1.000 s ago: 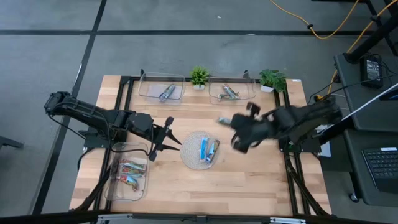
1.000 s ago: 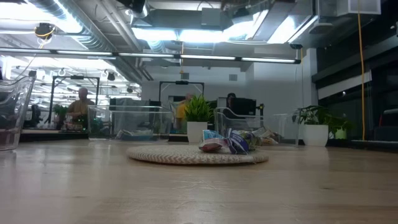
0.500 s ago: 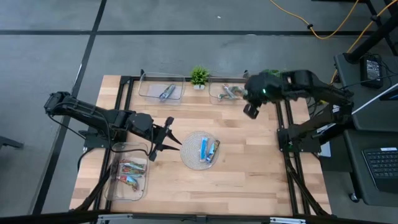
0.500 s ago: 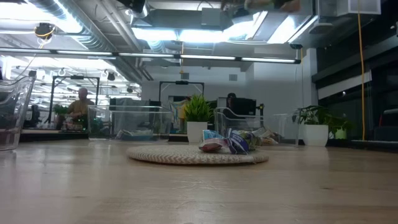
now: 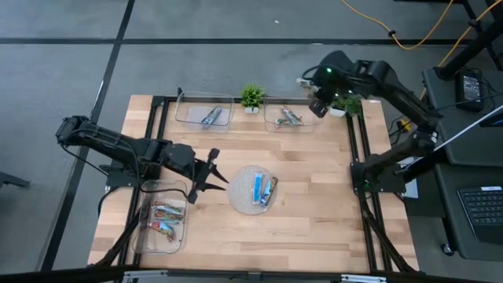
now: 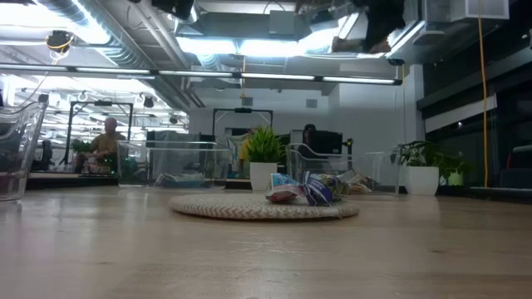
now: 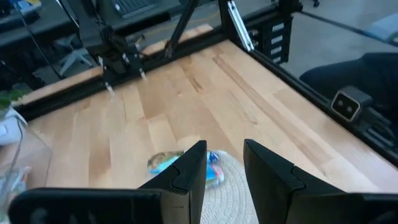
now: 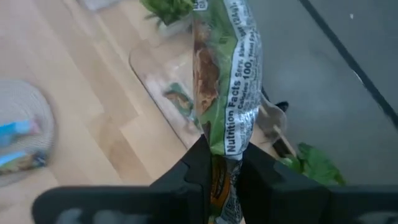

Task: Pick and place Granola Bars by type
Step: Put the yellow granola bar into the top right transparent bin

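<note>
Over at the far right corner of the table (image 5: 314, 204), the right gripper (image 5: 317, 106) hangs high in the air, its fingers pinched on a green-wrapped granola bar (image 8: 225, 81) that dangles above the clear tray (image 5: 292, 116) set between the two small potted plants (image 5: 251, 97); a couple of green bars (image 5: 288, 118) already lie in that tray. Beside it, on the other side of the middle plant, a second clear tray (image 5: 204, 110) holds a silvery-blue bar (image 5: 211, 117). At the table's centre sits a round woven mat (image 5: 255, 189) with two blue-wrapped bars (image 5: 263, 189) lying side by side on it; from table height they show as a small crinkled heap on the mat. The left gripper (image 5: 211, 175) waits in the air just beside the mat, its fingers (image 7: 186, 174) parted a narrow way and holding nothing, pointing toward the blue bars. Near the left arm, at the table's front left, a third clear tray (image 5: 163, 216) carries three red multicoloured bars (image 5: 163, 220). Beyond the table, people sit at desks far back in the room.
</note>
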Action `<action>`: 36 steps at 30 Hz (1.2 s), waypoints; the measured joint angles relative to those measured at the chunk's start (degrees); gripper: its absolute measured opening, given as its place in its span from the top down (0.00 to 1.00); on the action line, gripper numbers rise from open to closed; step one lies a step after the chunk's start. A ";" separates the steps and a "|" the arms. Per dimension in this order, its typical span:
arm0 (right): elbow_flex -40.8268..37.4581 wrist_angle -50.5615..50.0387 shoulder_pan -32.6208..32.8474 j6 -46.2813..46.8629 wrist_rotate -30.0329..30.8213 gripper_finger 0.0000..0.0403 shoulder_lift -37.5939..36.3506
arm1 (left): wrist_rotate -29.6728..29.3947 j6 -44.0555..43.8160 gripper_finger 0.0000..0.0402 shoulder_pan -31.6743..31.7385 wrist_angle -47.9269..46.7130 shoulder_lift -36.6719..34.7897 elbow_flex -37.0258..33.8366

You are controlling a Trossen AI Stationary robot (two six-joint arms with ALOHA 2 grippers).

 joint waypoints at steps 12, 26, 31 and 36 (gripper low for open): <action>-9.40 14.64 -7.36 -11.47 -8.43 0.85 10.66 | -3.49 0.00 0.75 0.00 -3.26 0.00 0.00; -19.71 24.92 -11.07 -18.87 -8.83 0.85 16.09 | -3.50 -0.68 0.75 0.00 -2.13 0.04 -1.07; -22.32 28.43 -12.04 -20.67 -11.64 0.85 18.26 | -3.50 -1.03 0.75 -0.01 -1.86 0.37 -1.07; -22.73 29.43 -12.22 -21.53 -12.84 0.85 21.30 | -3.50 -1.05 0.75 -0.02 -1.53 0.35 -1.07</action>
